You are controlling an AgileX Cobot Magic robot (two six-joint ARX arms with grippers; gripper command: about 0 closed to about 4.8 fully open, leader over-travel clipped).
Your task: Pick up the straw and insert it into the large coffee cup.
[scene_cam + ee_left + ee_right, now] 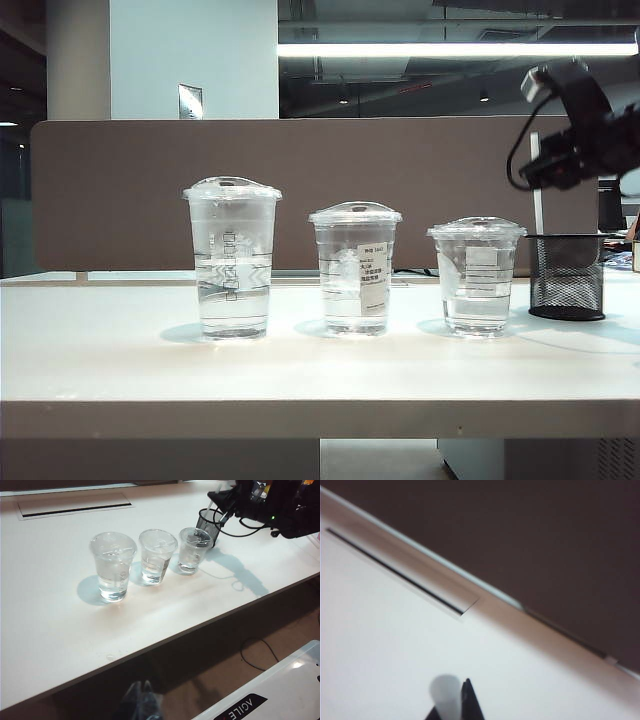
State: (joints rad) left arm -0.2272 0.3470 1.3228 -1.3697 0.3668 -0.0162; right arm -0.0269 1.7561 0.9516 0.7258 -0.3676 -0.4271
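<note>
The large coffee cup [232,260] [112,567] is the tallest clear cup with a domed lid, at the left end of the row, partly filled with clear liquid. The thin white straw [537,200] [445,696] stands upright in the black mesh holder [566,278], its lower end below the holder's rim. My right gripper [545,165] [451,701] is shut on the straw, far right of the cups. My left gripper [142,695] hangs off the table's front edge over the floor, its fingers together with nothing between them.
A mid-height cup with a white label [354,270] and a short cup [476,275] stand right of the large one. A brown partition [120,190] runs behind the white table [300,370]. A cable slot [75,507] lies at the table's back.
</note>
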